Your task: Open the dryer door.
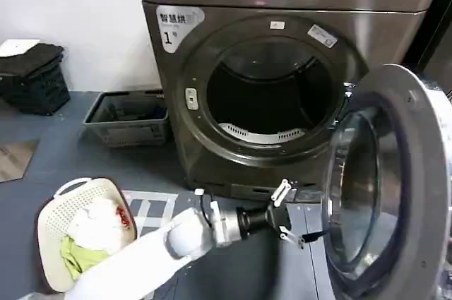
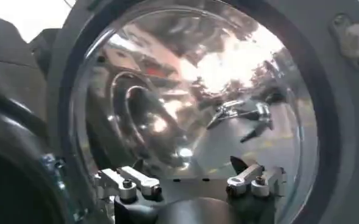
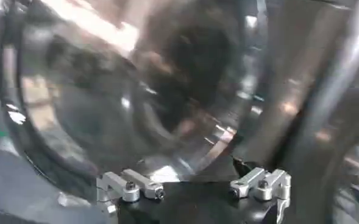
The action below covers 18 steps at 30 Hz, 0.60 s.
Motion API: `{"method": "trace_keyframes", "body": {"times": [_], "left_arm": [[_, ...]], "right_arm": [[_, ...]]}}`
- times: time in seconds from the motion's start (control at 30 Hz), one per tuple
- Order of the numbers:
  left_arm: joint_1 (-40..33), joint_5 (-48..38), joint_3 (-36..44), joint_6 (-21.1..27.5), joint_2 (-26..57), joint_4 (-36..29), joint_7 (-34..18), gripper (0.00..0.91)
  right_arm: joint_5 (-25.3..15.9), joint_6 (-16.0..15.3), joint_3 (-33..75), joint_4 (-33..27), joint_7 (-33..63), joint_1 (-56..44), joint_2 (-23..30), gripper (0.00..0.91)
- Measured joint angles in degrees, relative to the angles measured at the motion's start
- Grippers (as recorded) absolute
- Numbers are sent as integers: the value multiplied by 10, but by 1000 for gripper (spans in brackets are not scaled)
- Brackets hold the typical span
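Note:
The dryer door (image 1: 418, 173) stands swung wide open at the right, its grey inner face and glass bowl turned toward the drum opening (image 1: 265, 95). My left gripper (image 1: 288, 214) reaches in low from the left on its white arm. It is open and sits just short of the door's inner rim, holding nothing. In the left wrist view the door's glass (image 2: 185, 91) is close ahead of the open left gripper (image 2: 188, 181). In the right wrist view my right gripper (image 3: 194, 182) is open, close to the door's dark glass (image 3: 106, 97) and chrome rim (image 3: 301, 79).
A grey basket (image 1: 127, 118) sits on the floor left of the dryer. A white laundry basket (image 1: 53, 208) with clothes is at the lower left. A black crate (image 1: 32, 78) stands by the wall. A darker machine (image 1: 439, 32) is at the right edge.

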Motion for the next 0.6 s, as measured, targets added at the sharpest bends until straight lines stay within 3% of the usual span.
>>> {"method": "trace_keyframes", "body": {"times": [0.3, 0.6], "left_arm": [[-33, 5, 25, -1, -39, 35, -3, 907], [-69, 5, 41, -1, -91, 78, -3, 907]], "right_arm": [[-69, -31, 50, -56, 123, -4, 40, 907], [-125, -110, 90, -109, 296, -2, 74, 907]]}}
